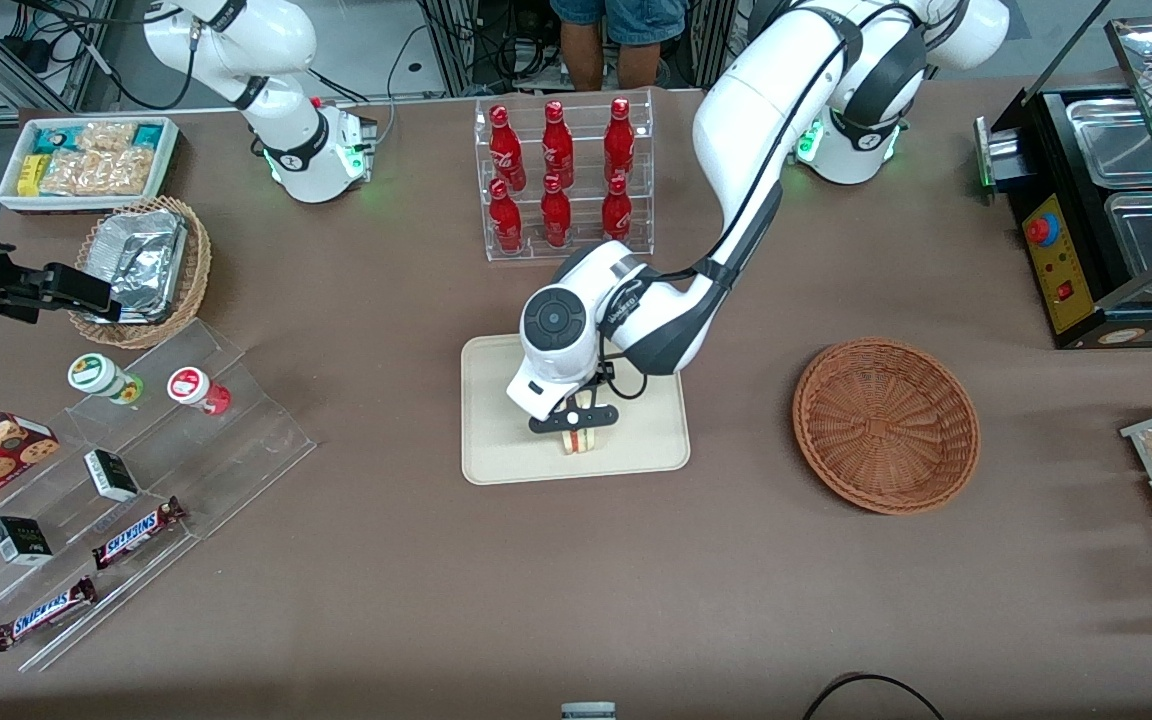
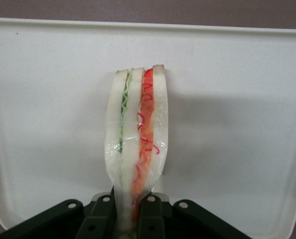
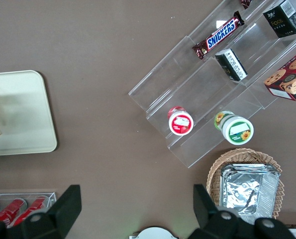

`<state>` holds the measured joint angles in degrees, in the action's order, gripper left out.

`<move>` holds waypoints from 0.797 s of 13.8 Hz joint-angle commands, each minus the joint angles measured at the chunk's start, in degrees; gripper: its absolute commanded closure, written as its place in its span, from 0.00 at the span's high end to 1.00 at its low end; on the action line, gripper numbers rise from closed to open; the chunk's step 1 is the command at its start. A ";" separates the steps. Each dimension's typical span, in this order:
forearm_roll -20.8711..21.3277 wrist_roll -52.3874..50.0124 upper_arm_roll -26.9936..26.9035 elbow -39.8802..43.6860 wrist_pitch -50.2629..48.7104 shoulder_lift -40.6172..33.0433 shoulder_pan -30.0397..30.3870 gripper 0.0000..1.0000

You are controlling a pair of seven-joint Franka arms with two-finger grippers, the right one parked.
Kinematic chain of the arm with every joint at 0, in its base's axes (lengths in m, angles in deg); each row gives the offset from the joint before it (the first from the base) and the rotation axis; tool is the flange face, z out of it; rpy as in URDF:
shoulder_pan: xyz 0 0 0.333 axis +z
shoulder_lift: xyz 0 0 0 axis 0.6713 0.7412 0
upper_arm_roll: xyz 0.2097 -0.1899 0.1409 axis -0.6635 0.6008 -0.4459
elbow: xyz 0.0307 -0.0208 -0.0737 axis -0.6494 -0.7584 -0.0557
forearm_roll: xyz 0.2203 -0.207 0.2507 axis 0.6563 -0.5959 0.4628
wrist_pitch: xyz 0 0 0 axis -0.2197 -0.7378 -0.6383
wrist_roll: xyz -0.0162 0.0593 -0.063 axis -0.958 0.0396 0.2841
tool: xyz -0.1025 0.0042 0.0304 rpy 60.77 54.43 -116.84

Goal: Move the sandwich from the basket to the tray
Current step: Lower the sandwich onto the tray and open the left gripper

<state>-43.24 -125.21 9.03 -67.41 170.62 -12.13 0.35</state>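
Brown table (image 1: 636, 600) carries tray (image 1: 496, 440), basket (image 1: 886, 425), bottle rack (image 1: 566, 180); pincer (image 1: 576, 418) above tray.

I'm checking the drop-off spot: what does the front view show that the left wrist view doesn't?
Only the front view shows the empty basket toward the working arm's end of the table, and the bottle rack farther from the camera than the tray. Only the left wrist view shows the sandwich's green and red filling layers up close. Both show the hand shut on the sandwich over the tray.

A brown worktop (image 1: 376, 560) spreads beneath me. Farther from the camera than its rack of red bottles (image 1: 564, 180) lie pale grey floor (image 1: 376, 40) and someone's bare legs (image 1: 619, 55). Nearer than that rack, my end effector (image 1: 573, 418) pinches the sandwich (image 1: 582, 441).
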 commanded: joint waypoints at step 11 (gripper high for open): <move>0.60 -0.79 -0.45 1.45 -2.75 -3.92 -0.02 1.00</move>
<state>-43.24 -125.42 9.00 -65.70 170.53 -13.06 0.52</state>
